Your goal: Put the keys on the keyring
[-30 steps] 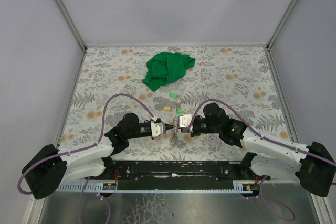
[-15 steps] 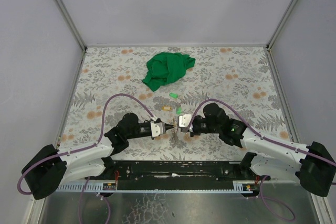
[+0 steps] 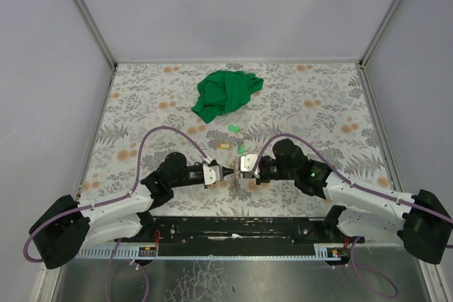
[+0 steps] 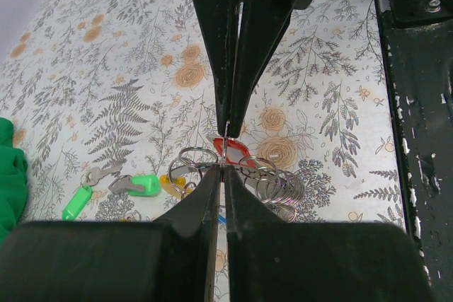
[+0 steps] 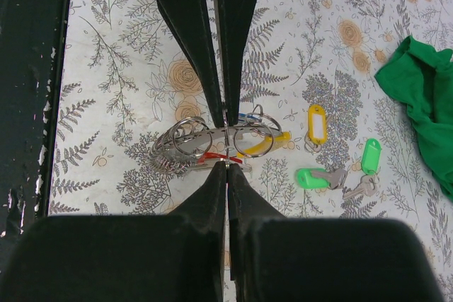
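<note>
Since the left gripper (image 4: pixel 221 173) and right gripper (image 5: pixel 226 169) both pinch shut, nose to nose, on the keyring (image 5: pixel 212 139) near the front of the table (image 3: pixel 318 97), I reckon one should hold steady while the other pries the coil gently; loose green-tagged keys (image 5: pixel 309 177) lie just beside.

Seen from above, the keyring (image 3: pixel 236 174) is showing only as a speck between the two hand tips, toward 6 o'clock on the desk (image 3: pixel 141 104). The keys (image 3: pixel 233 129) lying loose are too small to make out beyond their tags. In the left wrist view the left hand (image 4: pixel 223 169) is blurring across the bottom and covering part of the red tag (image 4: pixel 232 148). It is also hiding which coil it is pinching. The right hand (image 5: pixel 226 165) is doing likewise in its own view. The green cloth (image 4: pixel 8 167) is being cut off at 9 o'clock.
</note>
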Robot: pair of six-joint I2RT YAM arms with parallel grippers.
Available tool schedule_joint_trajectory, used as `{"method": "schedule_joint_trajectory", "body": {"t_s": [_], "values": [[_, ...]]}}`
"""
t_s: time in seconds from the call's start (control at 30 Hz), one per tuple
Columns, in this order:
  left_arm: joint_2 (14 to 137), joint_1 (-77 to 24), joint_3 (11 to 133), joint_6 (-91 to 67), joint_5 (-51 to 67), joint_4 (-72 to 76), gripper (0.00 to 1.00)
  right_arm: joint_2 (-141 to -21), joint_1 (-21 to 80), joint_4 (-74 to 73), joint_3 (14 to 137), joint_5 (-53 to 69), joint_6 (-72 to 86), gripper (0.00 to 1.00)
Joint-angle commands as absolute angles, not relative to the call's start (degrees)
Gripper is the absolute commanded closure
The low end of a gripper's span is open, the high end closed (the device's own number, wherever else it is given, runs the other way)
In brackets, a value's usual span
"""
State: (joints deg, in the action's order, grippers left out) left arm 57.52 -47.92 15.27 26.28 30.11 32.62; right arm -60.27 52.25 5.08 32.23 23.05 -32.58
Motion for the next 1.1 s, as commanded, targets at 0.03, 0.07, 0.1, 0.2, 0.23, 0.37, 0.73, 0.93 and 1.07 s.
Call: {"method": "schedule_joint_trajectory", "body": {"t_s": [0.03, 0.07, 0.1, 0.2, 0.23, 0.37, 0.73, 0.93, 1.07], "values": [[57.4, -48.2, 15.0, 26.4, 31.4, 36.4, 1.0, -60.3, 53.0, 6.9, 33.0, 23.4, -32.7, 1.0], [57.5, -48.2, 15.0, 26.4, 31.4, 36.5, 1.0, -60.3, 52.9, 6.9, 33.0, 23.5, -32.7, 1.0], [57.6, -48.2, 15.0, 26.4, 31.4, 36.5, 1.0, -60.4, 53.0, 7.0, 33.0, 23.5, -32.7, 1.0], [57.7, -48.2, 15.1, 26.4, 31.6, 36.5, 1.0, -60.4, 53.0, 7.1, 33.1, 23.6, -32.6, 1.0], [57.7, -48.2, 15.1, 26.4, 31.6, 36.6, 1.0, -60.3, 53.0, 7.0, 33.2, 23.7, -32.5, 1.0], [57.9, -48.2, 15.2, 26.4, 31.8, 36.6, 1.0, -60.1, 53.0, 7.0, 33.1, 23.9, -32.4, 1.0], [58.4, -48.2, 15.5, 26.1, 32.5, 36.3, 1.0, -60.1, 53.4, 7.7, 33.1, 23.8, -32.1, 1.0], [58.7, -48.2, 15.7, 26.0, 33.1, 36.3, 1.0, -60.2, 54.0, 8.8, 33.3, 23.8, -31.7, 1.0], [58.9, -48.2, 16.0, 25.8, 33.4, 35.9, 1.0, -60.6, 54.4, 8.9, 33.8, 22.8, -31.5, 1.0]]}}
